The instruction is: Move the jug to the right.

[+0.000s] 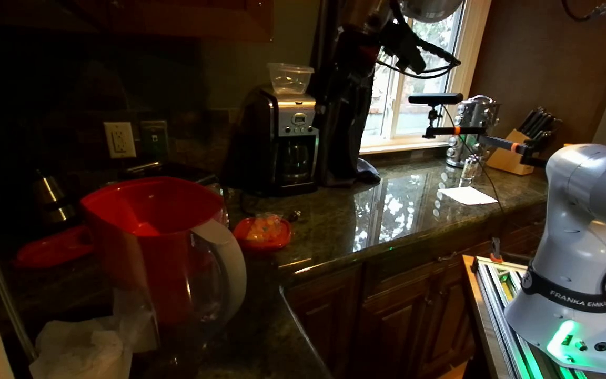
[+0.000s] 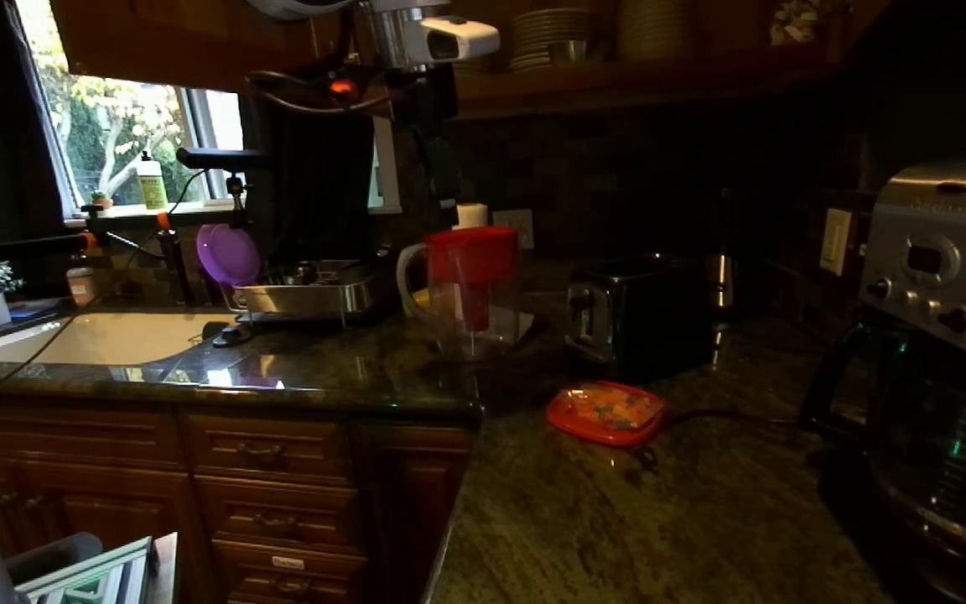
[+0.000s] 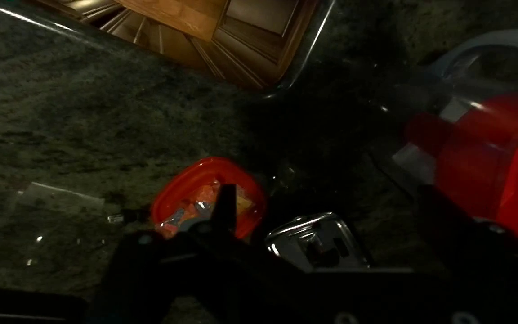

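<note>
Pale lettering is spelling "FRANKA EMIKA" on the arm [image 1: 571, 231]; wording on the coffee maker [image 2: 944, 210] and the drawer label [image 2: 288, 563] is looking too faint or small to read. The jug [image 2: 475, 289] is standing upright on the bench [image 2: 659, 528] near the toaster [image 2: 651, 310]. The tool [image 3: 326, 191] is hanging above the bench, its fingers spread apart and clear of the jug, which in the wrist view is showing at the right, partly behind one finger.
</note>
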You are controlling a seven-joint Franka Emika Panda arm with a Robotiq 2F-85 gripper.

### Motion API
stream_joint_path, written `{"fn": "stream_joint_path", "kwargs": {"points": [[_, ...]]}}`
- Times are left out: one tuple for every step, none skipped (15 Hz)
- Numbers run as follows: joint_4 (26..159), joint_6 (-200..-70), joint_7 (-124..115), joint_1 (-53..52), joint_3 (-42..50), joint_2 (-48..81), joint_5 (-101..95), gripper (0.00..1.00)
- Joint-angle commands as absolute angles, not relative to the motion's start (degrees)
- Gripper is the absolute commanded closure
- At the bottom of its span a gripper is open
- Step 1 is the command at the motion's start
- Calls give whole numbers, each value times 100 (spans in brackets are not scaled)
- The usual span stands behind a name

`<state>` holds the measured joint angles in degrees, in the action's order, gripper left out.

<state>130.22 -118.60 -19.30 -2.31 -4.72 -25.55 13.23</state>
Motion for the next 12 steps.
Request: {"fn": "stream_joint_path", "kwargs": {"points": [[12430,-11732,-3179,131,-910,-1889,712,0],[12338,-11670,-3518,174,-973,-1770,588,0],[12270,-11643,-3868,206,-1045,-1651,451,0],[12207,-11571,-4223,206,-1100,-1541,315,0],[12139,-11293,-4449,153,-1091,-1496,310,0],[12405,-11704,-3922,30,-909,-1702,455,0],[12331,-11573,-4127,17,-930,-1607,410,0],[12280,-11507,-4231,9,-943,-1548,392,0],[12253,-11483,-4280,6,-947,-1523,384,0],[11938,-11144,-4600,-24,-920,-1309,789,0],[11747,-10976,-4940,-36,-976,-1173,898,0],[11545,-10859,-5216,-88,-1029,-1051,1047,0]]}}
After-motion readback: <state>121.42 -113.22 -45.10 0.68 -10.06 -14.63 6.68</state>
